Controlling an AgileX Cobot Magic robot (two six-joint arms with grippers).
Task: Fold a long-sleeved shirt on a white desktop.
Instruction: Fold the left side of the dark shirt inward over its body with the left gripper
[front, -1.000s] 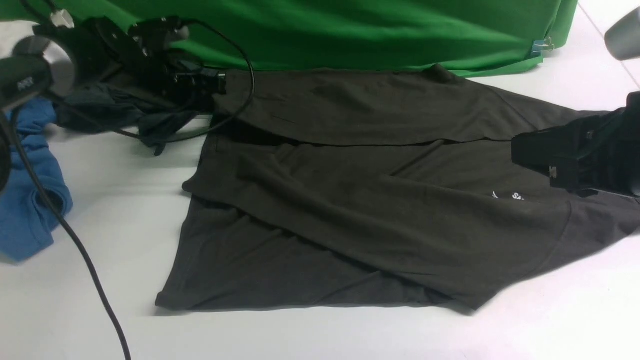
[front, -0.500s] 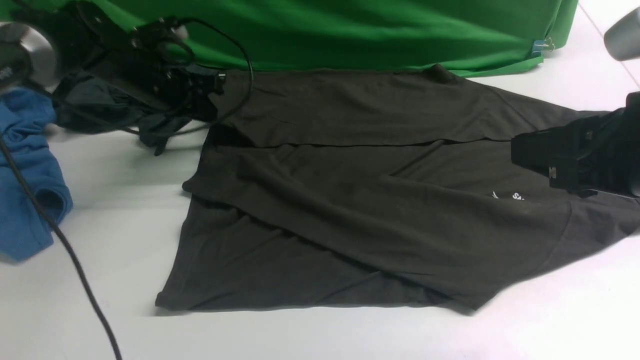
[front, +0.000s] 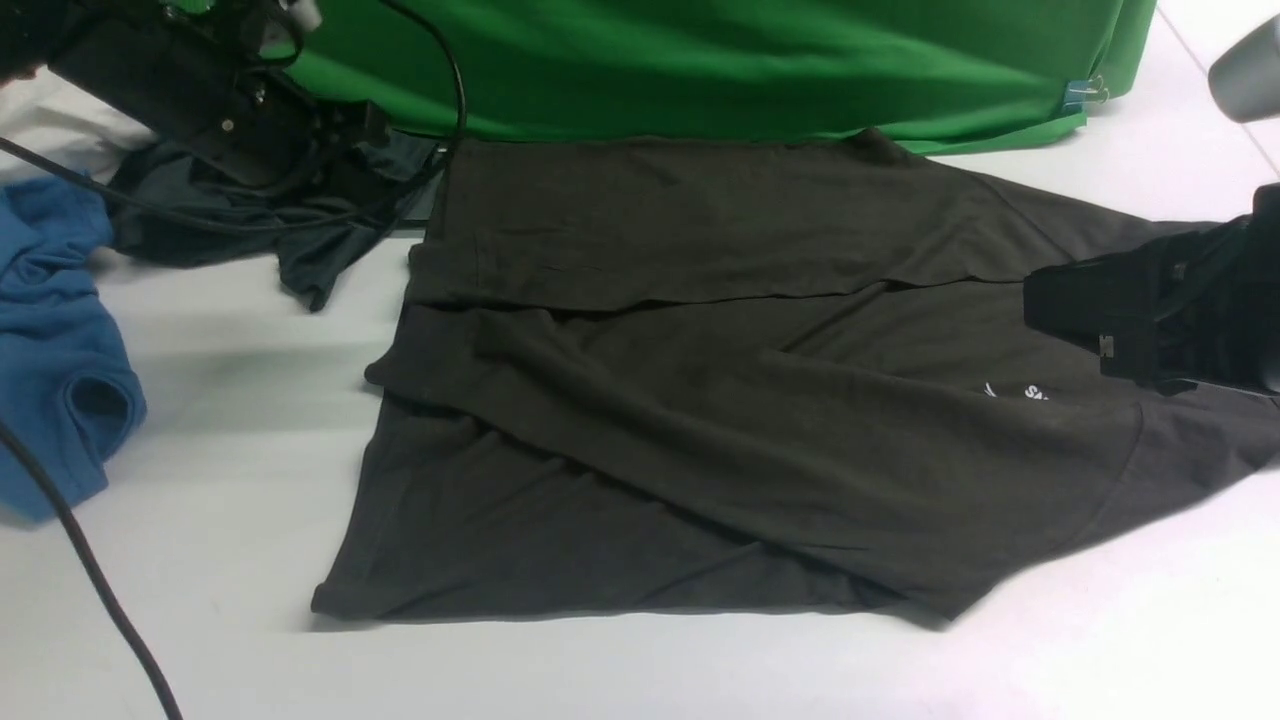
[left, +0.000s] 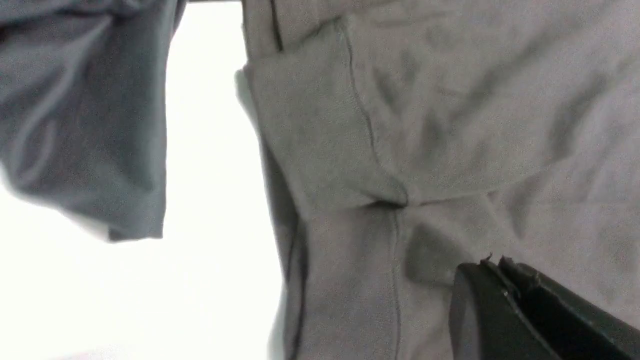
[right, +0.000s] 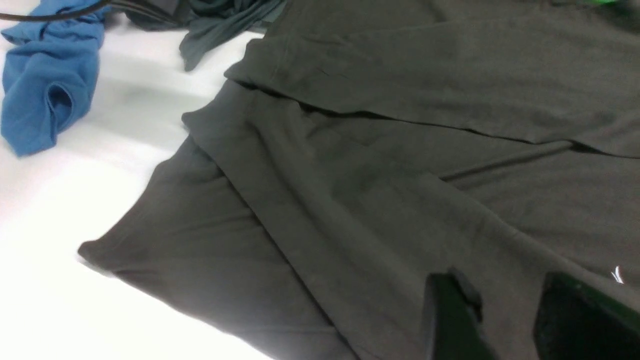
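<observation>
The long-sleeved shirt (front: 700, 400) lies flat across the white desktop (front: 250, 420), very dark, its sleeves and far side folded over the body. White chest lettering (front: 1020, 392) shows near its right end. My left gripper (front: 370, 125) hangs raised off the shirt's far left corner. In the left wrist view the left gripper (left: 492, 262) is shut, with nothing held, above the shirt's hem (left: 450, 125). My right gripper (front: 1060, 310) hovers over the chest. In the right wrist view the right gripper (right: 500, 295) is open and empty over the fabric (right: 375, 175).
A blue garment (front: 50, 330) lies crumpled at the far left. A dark teal-grey garment (front: 250, 220) lies bunched beside the shirt's far left corner, under my left arm. A green cloth backdrop (front: 700, 60) runs along the back. A black cable (front: 90, 570) crosses the near left.
My left arm has risen and drawn back to the left, away from the shirt's far left corner. The far folded flap now lies flatter there. The right arm has not moved.
</observation>
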